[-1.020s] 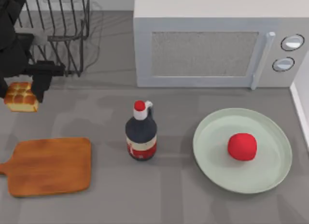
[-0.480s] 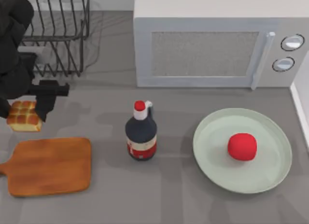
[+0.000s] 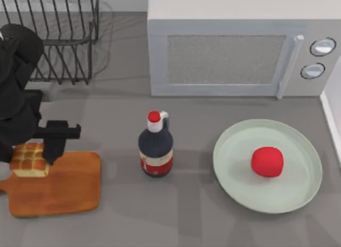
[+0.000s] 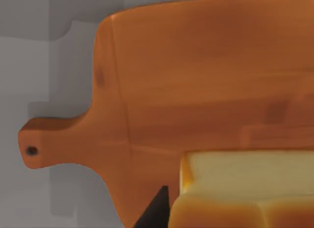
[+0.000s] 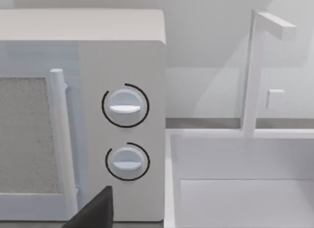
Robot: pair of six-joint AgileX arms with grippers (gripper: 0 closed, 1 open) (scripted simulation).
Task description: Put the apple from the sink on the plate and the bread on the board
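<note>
1. While the left arm is reaching in from the table's left edge, the left gripper [image 3: 33,151] is holding the bread [image 3: 30,159] over the far left corner of the board [image 3: 64,186], near the handle end.
2. Its fingers are closing on the bun's sides, with one dark finger [image 3: 53,146] showing at the bun's right flank in the top view.
3. Whether the bread is touching the board or hanging just above it cannot be told from the pictures.
4. The left wrist view is showing the bread [image 4: 245,188] close up with the board [image 4: 186,75] beneath it, the board's short handle [image 4: 49,147] and its small hole pointing away to one side, and a dark fingertip [image 4: 157,213] beside the bun.
5. The apple [image 3: 267,162] is lying on the plate [image 3: 234,172], slightly right of the plate's middle, at the table's right side.
6. A dark bottle [image 3: 155,148] with a red cap is standing upright between the board and the plate, touching neither.
7. A microwave [image 3: 224,55] is sitting at the back of the table, and a wire rack [image 3: 69,34] is standing at the back left.
8. The right wrist view is facing the microwave's knobs [image 5: 125,107] and a white sink [image 5: 235,184] beside it; a dark edge of the right gripper [image 5: 98,211] is showing, and its opening cannot be told.
</note>
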